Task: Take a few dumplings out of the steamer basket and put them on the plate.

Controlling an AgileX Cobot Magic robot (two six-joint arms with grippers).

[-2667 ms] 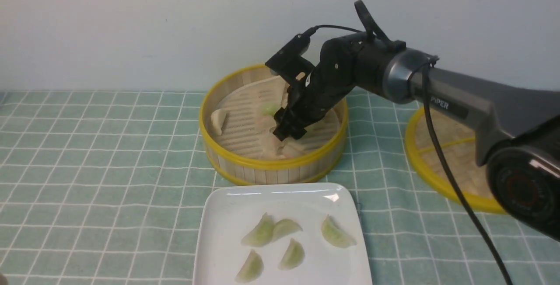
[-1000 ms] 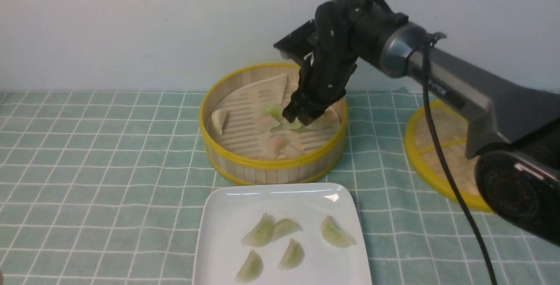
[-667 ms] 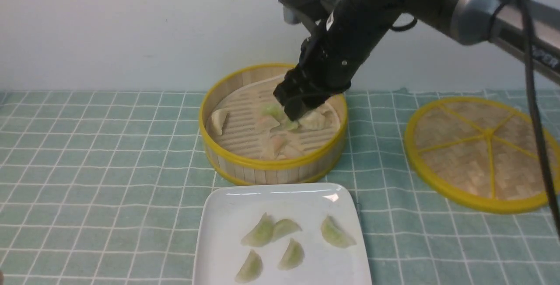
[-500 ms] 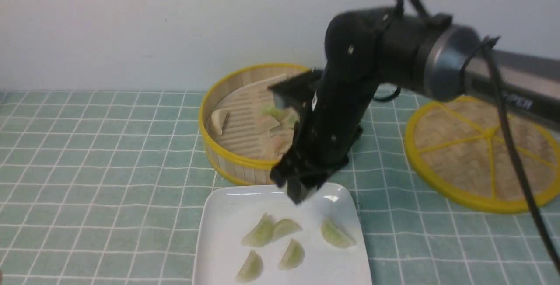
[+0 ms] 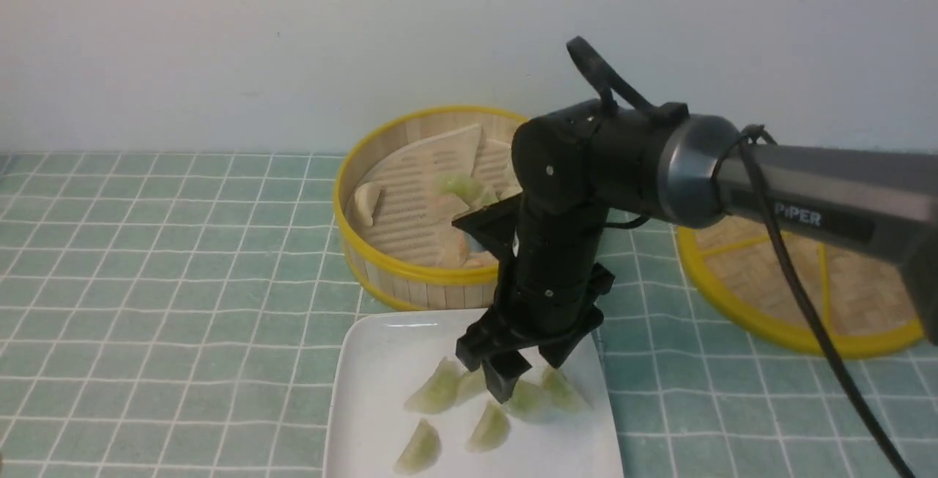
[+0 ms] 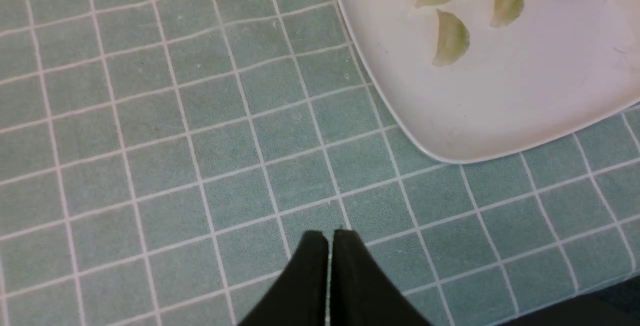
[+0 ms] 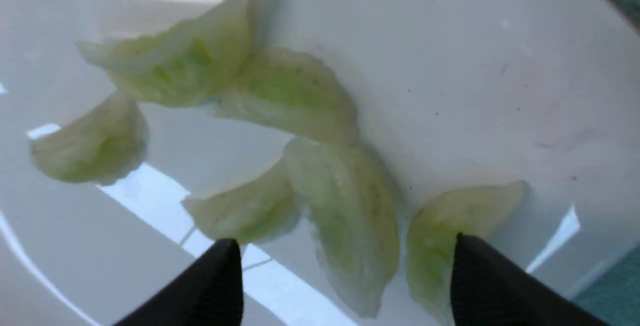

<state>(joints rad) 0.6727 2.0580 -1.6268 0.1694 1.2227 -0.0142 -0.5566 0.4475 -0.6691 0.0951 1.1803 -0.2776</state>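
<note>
Since the dumplings [image 5: 438, 392] look soft, slick and tearable, the right gripper [image 5: 529, 375], spread empty above the plate [image 5: 381, 375], should pinch gently across plump middles.

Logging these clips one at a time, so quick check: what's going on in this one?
The right gripper hangs open low over the plate, with a green dumpling lying free on the plate between its fingers. That makes six dumplings on the plate; a few more, green and pale, sit in the steamer basket beyond it. The left gripper is shut and empty above the tablecloth beside the plate.
</note>
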